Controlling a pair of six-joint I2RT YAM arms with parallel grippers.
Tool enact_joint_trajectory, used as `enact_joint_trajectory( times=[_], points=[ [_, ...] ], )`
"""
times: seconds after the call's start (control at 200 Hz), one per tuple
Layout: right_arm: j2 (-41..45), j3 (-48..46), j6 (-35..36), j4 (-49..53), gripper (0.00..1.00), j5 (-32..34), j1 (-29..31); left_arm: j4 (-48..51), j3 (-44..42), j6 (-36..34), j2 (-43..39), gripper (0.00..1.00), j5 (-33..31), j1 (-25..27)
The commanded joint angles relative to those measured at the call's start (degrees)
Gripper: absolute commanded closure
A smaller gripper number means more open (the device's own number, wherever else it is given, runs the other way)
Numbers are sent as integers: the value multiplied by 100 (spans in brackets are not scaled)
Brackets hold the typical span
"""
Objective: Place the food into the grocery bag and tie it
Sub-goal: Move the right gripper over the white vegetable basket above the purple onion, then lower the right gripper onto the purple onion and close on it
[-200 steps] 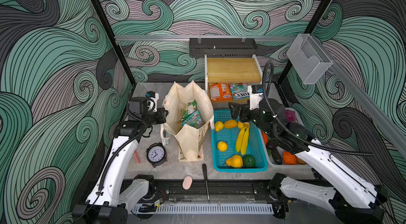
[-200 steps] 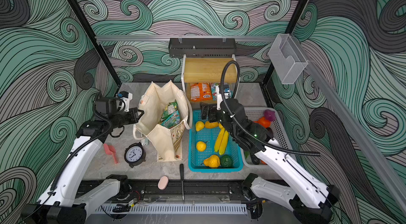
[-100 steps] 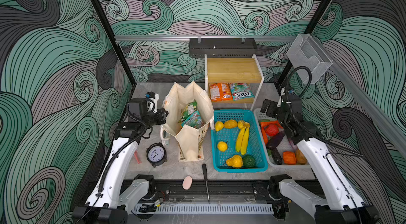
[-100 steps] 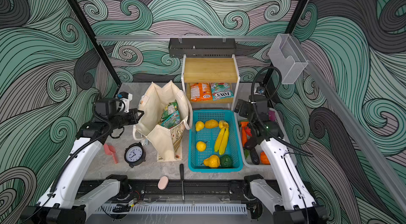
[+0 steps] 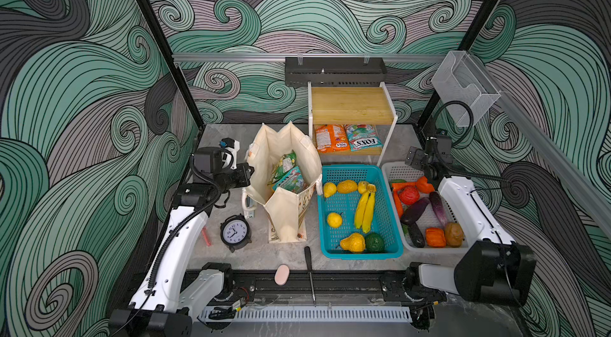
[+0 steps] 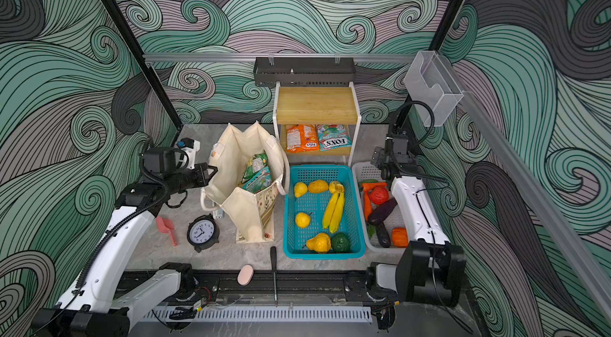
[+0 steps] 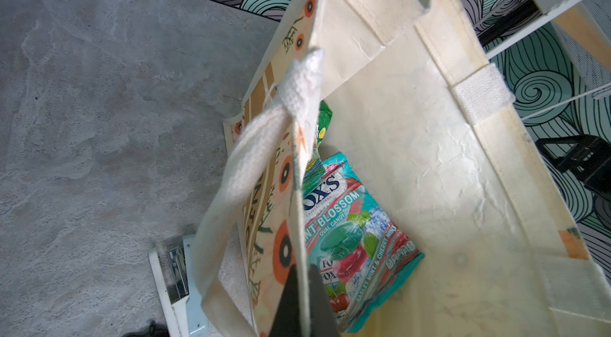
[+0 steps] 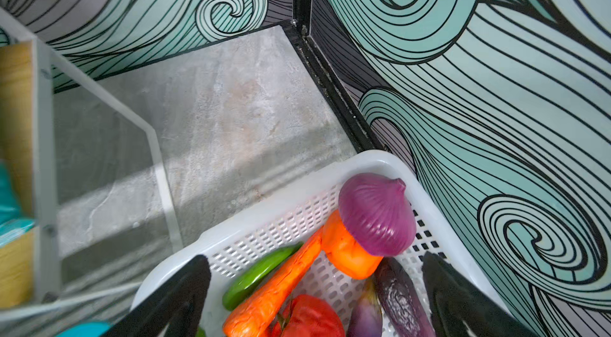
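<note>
The left fingers [image 7: 299,305] are pinched shut on the left wall of the grocery bag [image 5: 284,186], close to a white strap handle [image 7: 251,160]. That pinch appears to be what keeps the mouth gaping. The bag stands on the bench [image 5: 261,252] just left of the teal basket [image 5: 360,256], with two snack packets [image 5: 287,175] already inside. The right fingers [image 8: 185,289] are spread wide and hold nothing, hanging over the far end of the white basket [image 8: 291,201] at the right of the bench. The step in hand looks like picking a vegetable from that basket for the bag. Between the spread fingers lie a carrot [image 8: 284,282], a red tomato [image 8: 310,318] and an eggplant [image 8: 403,299]. The purple onion [image 8: 377,213] sits just past the fingertips in the basket's far corner by the right wall, propped on an orange vegetable [image 8: 350,252]. To do the pick well, the arm should settle on one piece and come straight down with a finger on either side of it (the pile is crowded, so a slanted approach could nudge its neighbours). It should close across the narrow width, not the length. For the onion it would have to reach a little farther and avoid the basket rim. The left arm should hold the bag wall steady so that the opening stays clear for the drop.
</note>
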State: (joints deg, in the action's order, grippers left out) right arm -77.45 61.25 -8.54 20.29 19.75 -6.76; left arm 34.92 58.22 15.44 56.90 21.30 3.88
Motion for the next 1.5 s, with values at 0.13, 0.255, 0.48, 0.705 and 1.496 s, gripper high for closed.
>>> enact_joint_trajectory(
  times=[0.13, 0.255, 0.48, 0.705, 1.496],
  points=[
    [-298, -148, 121, -738, 0, 48, -431, -73, 5, -72, 152, 100, 116, -11],
    [-569, -314, -40, -1184, 0, -103, -637, -46, 57, -65, 268, 100, 149, -10],
    [-1069, -245, -139, -1438, 0, -294, -787, -37, 59, -56, 348, 100, 197, -10],
    [-1361, -221, -157, -1592, 0, -346, -847, -29, 68, -54, 365, 100, 226, -13],
    [-1660, -317, -288, -1517, 11, -624, -862, -33, 23, -74, 304, 100, 243, -13]
  ],
)
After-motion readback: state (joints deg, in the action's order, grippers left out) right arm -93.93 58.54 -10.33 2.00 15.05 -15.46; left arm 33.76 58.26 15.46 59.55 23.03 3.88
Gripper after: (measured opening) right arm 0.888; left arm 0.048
